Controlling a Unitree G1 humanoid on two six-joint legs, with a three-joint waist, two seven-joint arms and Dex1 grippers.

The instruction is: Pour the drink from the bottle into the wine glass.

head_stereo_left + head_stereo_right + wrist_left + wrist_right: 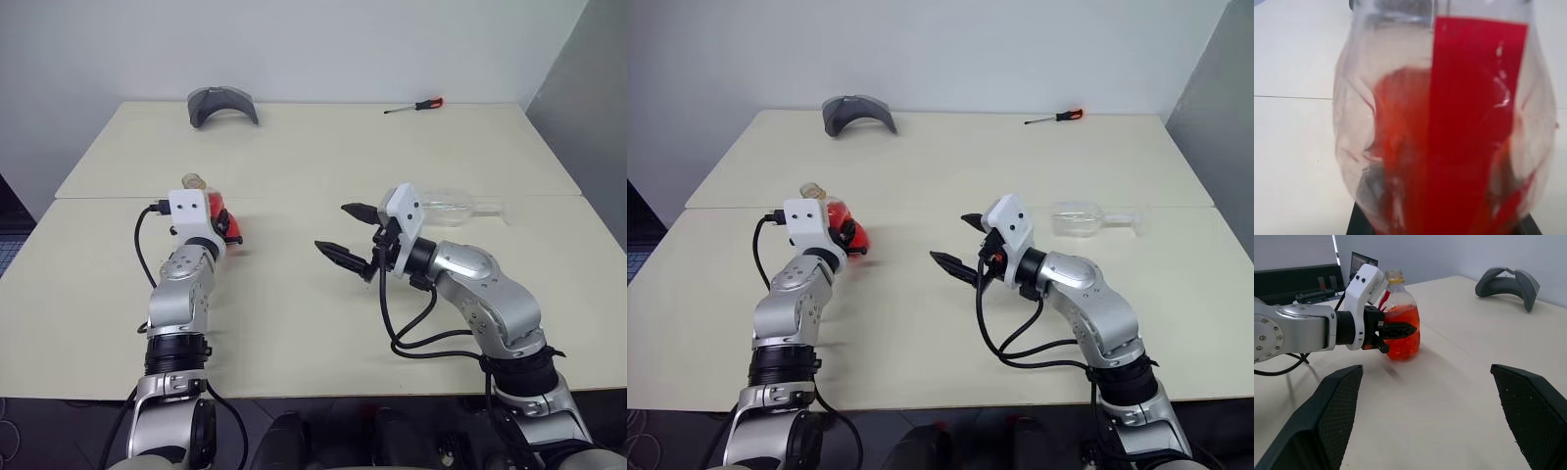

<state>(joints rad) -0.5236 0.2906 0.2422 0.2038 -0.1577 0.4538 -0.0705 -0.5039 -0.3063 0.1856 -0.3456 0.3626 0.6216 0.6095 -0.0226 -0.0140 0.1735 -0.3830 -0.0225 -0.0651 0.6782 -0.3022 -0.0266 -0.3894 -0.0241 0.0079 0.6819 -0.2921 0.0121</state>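
The bottle (1400, 318) stands upright on the left part of the table (294, 304), open at its yellowish neck. The red-orange drink (1402, 342) fills about its lower half. My left gripper (1397, 330) is shut on the bottle's body from the side. A red label strip (1469, 122) runs down the bottle in the left wrist view. The wine glass (451, 208) lies on its side on the table to the right, beyond my right arm. My right gripper (331, 227) hovers open over the table's middle, holding nothing, pointing toward the bottle.
A grey curved piece (222, 105) sits at the table's far edge on the left. A red-handled screwdriver (414, 106) lies at the far edge on the right. A seam (294, 197) runs across the table between the near and far halves.
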